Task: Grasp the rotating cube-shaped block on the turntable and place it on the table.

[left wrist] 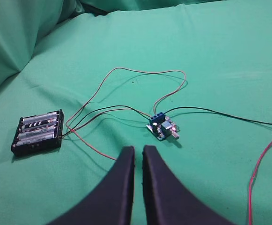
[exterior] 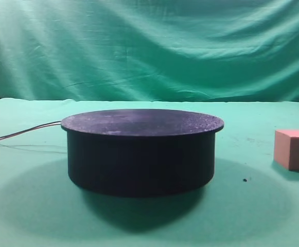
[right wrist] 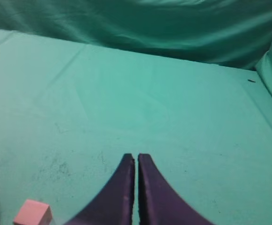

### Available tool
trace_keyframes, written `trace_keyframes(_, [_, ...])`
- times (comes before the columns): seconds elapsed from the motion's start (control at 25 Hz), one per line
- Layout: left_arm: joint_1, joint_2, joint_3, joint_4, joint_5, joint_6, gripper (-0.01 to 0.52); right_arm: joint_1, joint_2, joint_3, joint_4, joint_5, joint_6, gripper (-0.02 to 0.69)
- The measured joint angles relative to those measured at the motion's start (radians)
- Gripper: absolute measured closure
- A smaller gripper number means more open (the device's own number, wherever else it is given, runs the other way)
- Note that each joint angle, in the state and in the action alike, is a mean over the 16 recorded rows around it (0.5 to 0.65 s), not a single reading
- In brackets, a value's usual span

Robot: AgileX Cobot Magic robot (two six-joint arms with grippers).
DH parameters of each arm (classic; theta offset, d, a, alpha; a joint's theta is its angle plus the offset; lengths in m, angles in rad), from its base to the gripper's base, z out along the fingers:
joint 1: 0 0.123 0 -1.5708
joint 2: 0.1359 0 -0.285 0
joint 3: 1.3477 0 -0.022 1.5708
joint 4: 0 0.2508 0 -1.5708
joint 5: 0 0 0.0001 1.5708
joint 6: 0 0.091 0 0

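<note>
Cube (exterior: pixel 295 148) sits on the table (exterior: pixel 31 206), off the turntable (exterior: pixel 141 150), to its right in the high view and partly cut by the frame's right edge; a gap of green cloth separates it from the black drum. Right wrist view: same cube (right wrist: pixel 32 213) at the bottom left corner, resting flat on the cloth, well to the left of and below the right gripper (right wrist: pixel 136 160) tips, not touching them. Right fingers (right wrist: pixel 121 187) pressed together, only a thin slit between them, holding nothing, pointing over bare cloth toward the draped backdrop (right wrist: pixel 140 33). Left gripper (left wrist: pixel 138 152) likewise closed, fingers (left wrist: pixel 119 187) nearly touching, nothing between them; no cube in that view. Ahead of the left tips: a small blue circuit board (left wrist: pixel 162 127) lying on the cloth, just beyond and slightly right of them. Farther left, a black battery holder (left wrist: pixel 38 132) with cells seated in its slots, several visible side by side; exact count hard to tell. Thin red and black wires (left wrist: pixel 126 75) loop between holder and board, and more run off to the right edge. In the high view, turntable top disc is dark, speckled, with nothing on it; wires (exterior: pixel 20 135) trail from its left side across the table.
</note>
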Motion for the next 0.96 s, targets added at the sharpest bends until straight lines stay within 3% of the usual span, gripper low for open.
trace_keyframes(0.96, [0.0,0.0,0.0,0.0,0.0,0.0,0.514,-0.009,-0.058,0.091,0.025,0.04,-0.006,0.665])
